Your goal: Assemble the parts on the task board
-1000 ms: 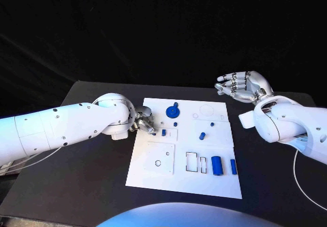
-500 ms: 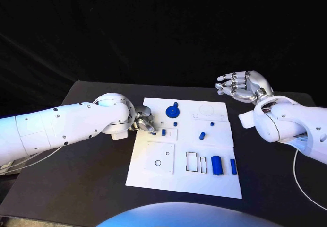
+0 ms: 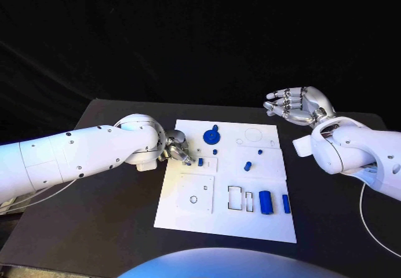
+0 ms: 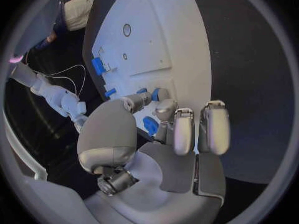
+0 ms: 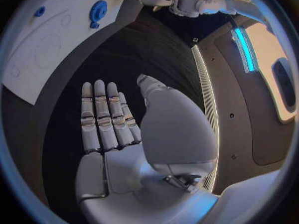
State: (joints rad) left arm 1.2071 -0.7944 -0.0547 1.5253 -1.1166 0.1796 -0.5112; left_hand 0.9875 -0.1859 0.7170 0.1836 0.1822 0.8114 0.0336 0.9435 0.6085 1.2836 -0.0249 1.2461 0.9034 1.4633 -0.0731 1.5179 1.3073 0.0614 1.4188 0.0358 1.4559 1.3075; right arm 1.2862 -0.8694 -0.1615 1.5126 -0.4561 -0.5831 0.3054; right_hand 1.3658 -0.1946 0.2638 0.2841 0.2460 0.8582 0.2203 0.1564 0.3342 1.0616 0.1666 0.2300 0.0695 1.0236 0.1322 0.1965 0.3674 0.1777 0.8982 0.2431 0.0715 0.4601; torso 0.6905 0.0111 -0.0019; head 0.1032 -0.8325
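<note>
So that's one white task board (image 3: 219, 217) and, best I can count from the head view, eight blue parts on it: one gear (image 3: 212, 137), two bigger cylinders (image 3: 266, 202), five little pegs (image 3: 248, 166).

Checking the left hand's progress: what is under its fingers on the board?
The left hand hovers over the task board, fingertips at a small blue part; contact is hidden.
</note>
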